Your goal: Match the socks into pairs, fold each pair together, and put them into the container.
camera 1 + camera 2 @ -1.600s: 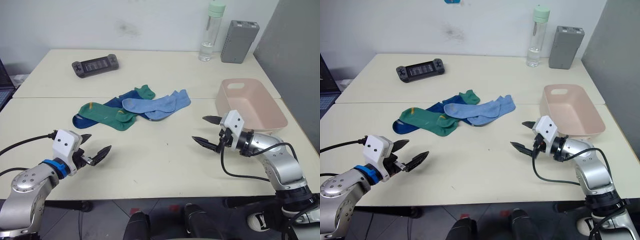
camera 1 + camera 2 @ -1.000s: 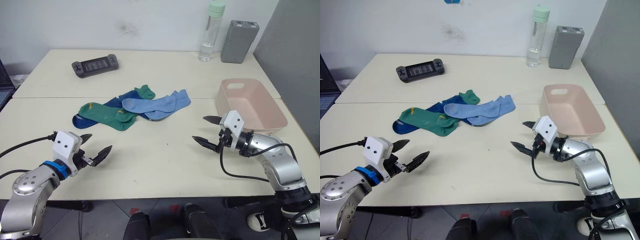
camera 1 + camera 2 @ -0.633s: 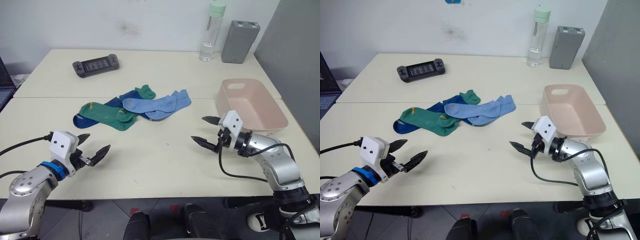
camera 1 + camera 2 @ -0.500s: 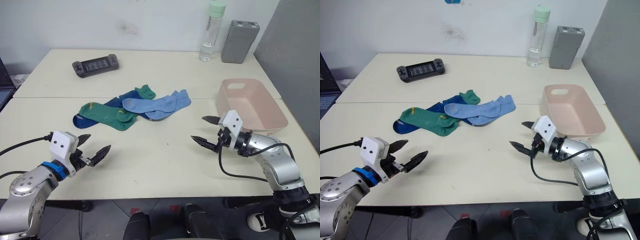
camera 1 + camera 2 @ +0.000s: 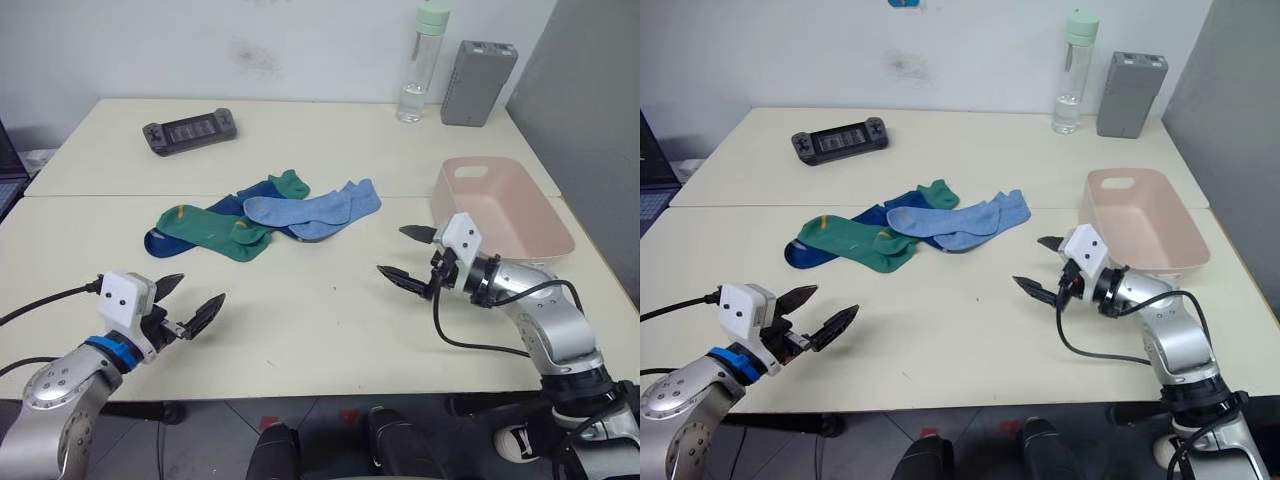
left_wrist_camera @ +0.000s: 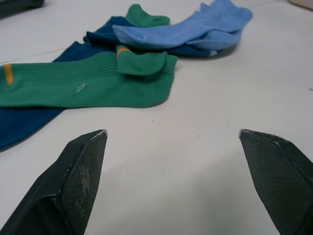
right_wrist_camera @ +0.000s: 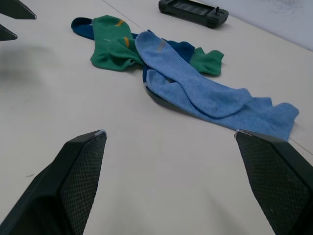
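Note:
The socks lie in one loose pile at the table's middle. A green sock (image 5: 208,231) with a yellow mark is at the front left. Two light blue socks (image 5: 312,209) overlap at the right. Dark navy socks (image 5: 229,206) lie partly hidden underneath, and a second green sock (image 5: 292,183) pokes out at the back. The pale pink container (image 5: 520,232) stands at the right with nothing in it. My left gripper (image 5: 202,288) hovers open near the front left edge, well short of the pile (image 6: 88,88). My right gripper (image 5: 389,249) is open between the pile (image 7: 195,93) and the container.
A black game controller (image 5: 189,130) lies at the back left. A clear water bottle (image 5: 424,65) and a grey box (image 5: 478,68) stand at the back right. A grey partition (image 5: 600,110) rises to the right of the table.
My right gripper has edged slightly farther out, toward the sock pile. My left gripper has risen a little toward the near edge. Both stay open and the socks have not moved.

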Available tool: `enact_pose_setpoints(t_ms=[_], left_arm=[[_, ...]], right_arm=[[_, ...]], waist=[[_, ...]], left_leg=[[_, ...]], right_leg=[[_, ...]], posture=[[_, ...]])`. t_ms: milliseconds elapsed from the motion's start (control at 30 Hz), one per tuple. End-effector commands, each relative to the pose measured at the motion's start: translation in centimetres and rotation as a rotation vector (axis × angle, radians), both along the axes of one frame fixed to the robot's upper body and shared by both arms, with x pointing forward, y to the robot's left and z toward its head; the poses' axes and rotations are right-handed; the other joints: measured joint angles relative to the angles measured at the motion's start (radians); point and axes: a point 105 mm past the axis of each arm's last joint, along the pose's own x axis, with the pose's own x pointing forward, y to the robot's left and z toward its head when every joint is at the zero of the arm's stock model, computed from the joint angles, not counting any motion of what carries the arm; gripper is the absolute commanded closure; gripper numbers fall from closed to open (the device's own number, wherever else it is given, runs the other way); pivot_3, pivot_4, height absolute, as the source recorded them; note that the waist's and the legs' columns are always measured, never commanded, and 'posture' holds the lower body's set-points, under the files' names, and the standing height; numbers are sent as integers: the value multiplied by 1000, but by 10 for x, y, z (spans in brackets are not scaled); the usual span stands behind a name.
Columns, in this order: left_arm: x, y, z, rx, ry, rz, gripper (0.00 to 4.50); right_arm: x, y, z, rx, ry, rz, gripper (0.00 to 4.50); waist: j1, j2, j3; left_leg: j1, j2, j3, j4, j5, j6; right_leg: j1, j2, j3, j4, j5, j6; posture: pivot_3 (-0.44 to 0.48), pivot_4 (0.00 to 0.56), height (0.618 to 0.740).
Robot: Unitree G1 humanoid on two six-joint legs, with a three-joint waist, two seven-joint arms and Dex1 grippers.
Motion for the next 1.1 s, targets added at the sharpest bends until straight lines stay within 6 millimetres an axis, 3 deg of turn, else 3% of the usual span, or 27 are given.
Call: enact_pose_setpoints(t_ms=[33,267,500,767,1100], left_arm=[[-6,3,9,-10,-54,53,0],[-18,4,-3,-33,-71,153,0],[-16,-2,-3,-40,-105,171,0],[25,-15,1,19,-145,114,0],[71,-34,-12,58,-142,42,0]], right_arm=[[-3,19,24,43,-74,35,10],[2,53,35,96,-99,84,10],[-1,63,32,108,-94,122,10],[2,60,30,101,-106,107,10],[4,48,29,83,-112,63,10]], waist=[[-1,0,0],[0,0,0],[5,-1,0],[3,-1,0],[4,-1,0]], left_leg=[[0,0,0,0,0,0],[0,0,-1,0,0,0],[0,-1,-1,0,0,0],[0,-1,-1,0,0,0],[-1,-1,-1,0,0,0]], right_leg=[[0,0,0,0,0,0],[0,0,0,0,0,0],[0,-1,-1,0,0,0],[1,0,-1,0,0,0],[0,0,-2,0,3,-5]], posture=[[0,150,740],[0,150,740],[0,150,740],[0,150,740],[0,150,740]])
